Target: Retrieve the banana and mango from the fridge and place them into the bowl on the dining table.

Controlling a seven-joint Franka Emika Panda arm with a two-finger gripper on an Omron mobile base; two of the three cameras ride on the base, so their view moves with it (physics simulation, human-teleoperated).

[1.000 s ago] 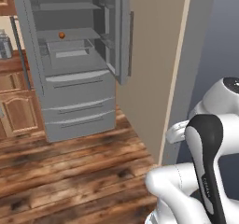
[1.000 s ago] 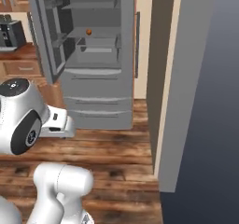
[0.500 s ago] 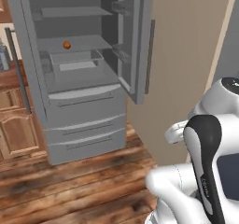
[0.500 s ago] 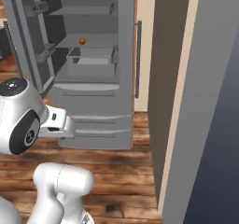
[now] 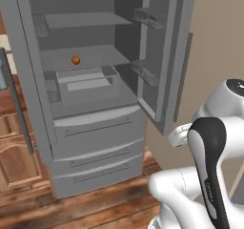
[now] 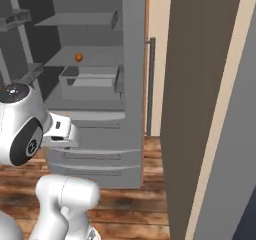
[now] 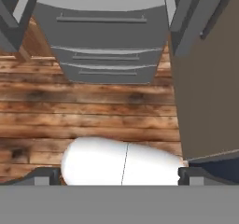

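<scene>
The fridge (image 5: 95, 128) stands close ahead with both upper doors swung open and its three drawers shut. It is also seen in the right base view (image 6: 95, 119) and from above in the hand view (image 7: 100, 22). A small round orange mango (image 5: 75, 60) (image 6: 78, 57) sits on the middle shelf, above a clear bin. My gripper (image 7: 119, 176) points down at the floor in front of the drawers, open, with nothing between its fingertips (image 7: 46, 176). The banana, the bowl and the dining table are out of view.
The open right fridge door (image 5: 167, 56) juts out toward my arm, and the left door (image 6: 20, 34) swings out the other way. Wooden cabinets (image 5: 14, 156) stand left of the fridge. A tall wall panel (image 6: 200, 109) rises at the right. Wood plank floor (image 7: 93, 106) lies below.
The whole picture has shifted: the base has driven closer to the fridge, which now looms larger. The folded arm and open gripper hold the same pose.
</scene>
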